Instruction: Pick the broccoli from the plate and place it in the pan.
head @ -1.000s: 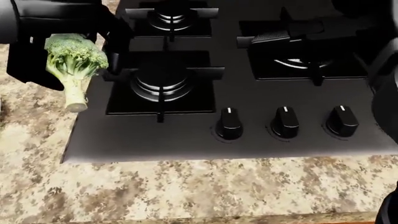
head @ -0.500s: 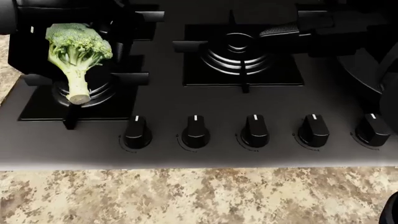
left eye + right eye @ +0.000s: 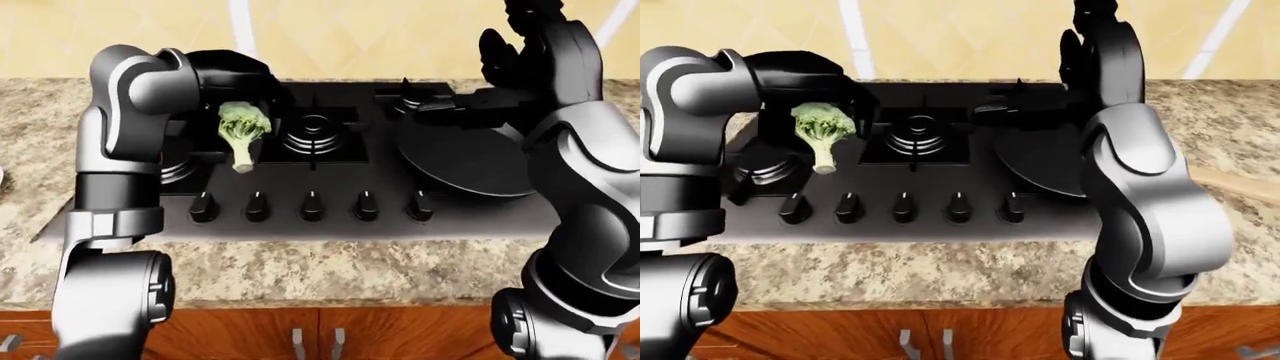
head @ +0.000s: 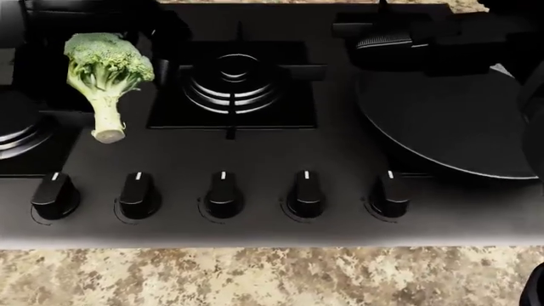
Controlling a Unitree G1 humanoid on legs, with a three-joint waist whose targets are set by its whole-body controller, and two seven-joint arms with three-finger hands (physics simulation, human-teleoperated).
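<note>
A green broccoli (image 4: 106,70), stalk pointing down, hangs over the black stove between the left burner and the middle burner. My left hand (image 3: 243,101) is shut on its crown from above. A black pan (image 4: 459,121) sits on the stove's right burner, to the right of the broccoli, with nothing in it. My right hand (image 3: 508,54) is raised above the pan's upper rim, fingers spread and holding nothing. The plate does not show clearly.
The stove (image 4: 340,153) has a row of several knobs (image 4: 222,193) along its lower edge and a middle burner (image 4: 234,80). Speckled granite counter (image 3: 330,270) surrounds it, with wooden cabinet doors (image 3: 320,334) below and a yellow tiled wall (image 3: 350,37) behind.
The camera has moved right along the stove, so the pan has come into the head view. The broccoli stays held in my left hand, over the stove's left part.
</note>
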